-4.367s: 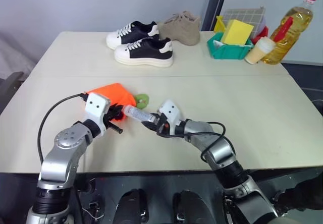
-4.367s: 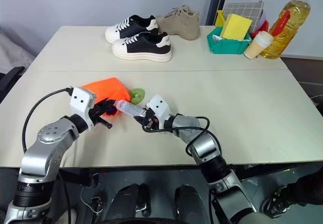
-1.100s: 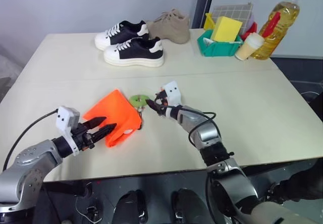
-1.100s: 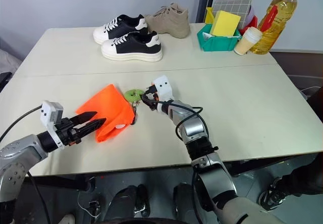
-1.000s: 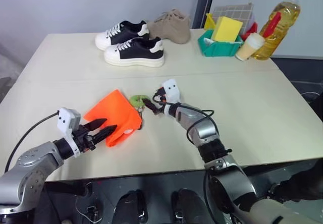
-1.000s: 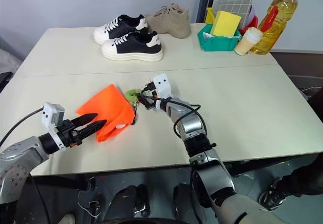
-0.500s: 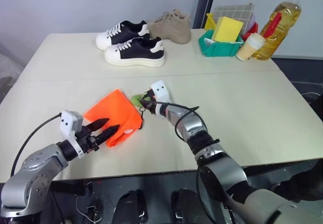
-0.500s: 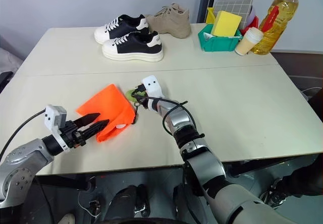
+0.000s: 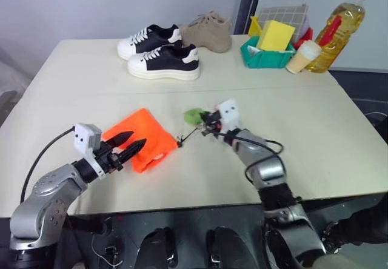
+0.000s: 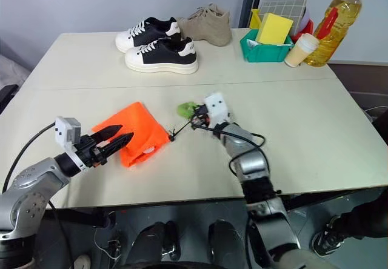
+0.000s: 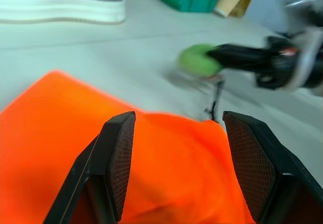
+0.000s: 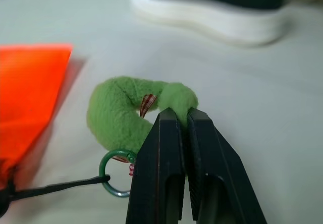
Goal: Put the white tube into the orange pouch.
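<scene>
The orange pouch [image 9: 142, 139] lies flat on the table at the front left. A small whitish bit, perhaps the white tube [image 9: 159, 157], peeks out at its near edge; the rest is hidden. My left gripper [image 9: 136, 142] stands open, its fingers [image 11: 118, 158] spread just over the pouch's near-left side [image 11: 166, 168]. A thin dark cord [image 9: 189, 134] runs from the pouch to the green disc [image 12: 121, 118]. My right gripper [image 12: 176, 115] is shut on that green disc [image 9: 194, 116], to the right of the pouch.
At the back stand a pair of black-and-white shoes [image 9: 163, 60] and a beige shoe [image 9: 209, 33]. Back right holds a green bin [image 9: 267, 58] with a yellow sponge [image 9: 277, 36], a beige cup [image 9: 303, 57] and an oil bottle [image 9: 339, 29].
My right gripper has shut on the green disc and drawn it to the right, pulling the cord straight. The left gripper stays open by the pouch.
</scene>
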